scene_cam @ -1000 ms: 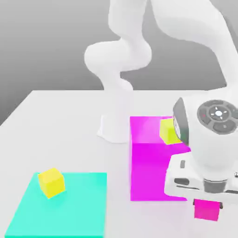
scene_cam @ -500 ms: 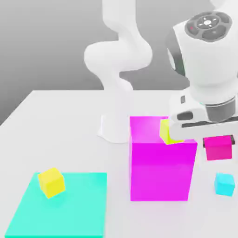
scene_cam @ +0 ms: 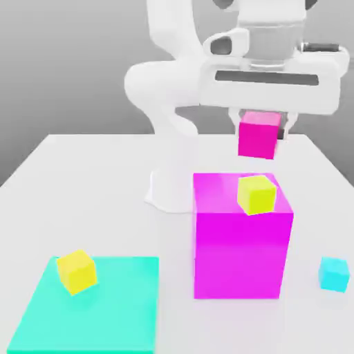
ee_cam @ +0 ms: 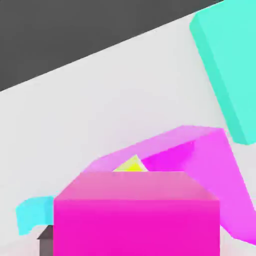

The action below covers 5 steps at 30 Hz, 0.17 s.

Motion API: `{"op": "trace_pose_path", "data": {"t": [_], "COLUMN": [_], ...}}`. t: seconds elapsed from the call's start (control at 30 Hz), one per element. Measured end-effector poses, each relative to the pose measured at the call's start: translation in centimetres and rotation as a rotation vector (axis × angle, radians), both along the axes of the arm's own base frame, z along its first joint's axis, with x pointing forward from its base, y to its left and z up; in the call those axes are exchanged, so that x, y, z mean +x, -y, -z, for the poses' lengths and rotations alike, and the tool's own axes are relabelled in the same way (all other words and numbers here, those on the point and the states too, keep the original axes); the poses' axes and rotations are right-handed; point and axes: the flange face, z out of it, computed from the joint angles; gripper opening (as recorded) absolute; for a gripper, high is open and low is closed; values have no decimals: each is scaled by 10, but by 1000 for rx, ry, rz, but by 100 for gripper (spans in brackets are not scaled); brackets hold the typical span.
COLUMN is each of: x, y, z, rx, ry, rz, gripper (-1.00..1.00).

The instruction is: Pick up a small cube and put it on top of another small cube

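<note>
My gripper (scene_cam: 261, 130) hangs high over the table, shut on the small magenta cube (scene_cam: 258, 135). That cube floats directly above a small yellow cube (scene_cam: 256, 193), with a clear gap between the two. The yellow cube rests tilted on top of the large magenta block (scene_cam: 238, 249). In the hand view the held magenta cube (ee_cam: 137, 215) is up close, and a sliver of the yellow cube (ee_cam: 131, 166) peeks out past its top edge, on the large block (ee_cam: 212, 165).
A second yellow cube (scene_cam: 76, 271) sits on a flat cyan plate (scene_cam: 117, 304) at the exterior view's front left. A small cyan cube (scene_cam: 334, 273) lies on the table to the right of the large block. The arm's base (scene_cam: 168, 190) stands behind the block.
The gripper has risen from near the table at the exterior view's right and swung left, carrying the magenta cube up above the yellow cube on the large block.
</note>
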Motion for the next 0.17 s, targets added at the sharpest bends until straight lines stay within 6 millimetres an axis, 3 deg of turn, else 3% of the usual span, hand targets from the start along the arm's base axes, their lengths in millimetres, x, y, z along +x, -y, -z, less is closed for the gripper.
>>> {"op": "trace_pose_path", "data": {"t": [0.03, 0.07, 0.17], "x": [-1, -1, -1], "y": [0, 1, 1], "z": [14, 23, 23], "rx": [-2, -3, -3], "ry": [1, 1, 1], "rz": [1, 1, 1], "gripper": [-100, 100, 100]}}
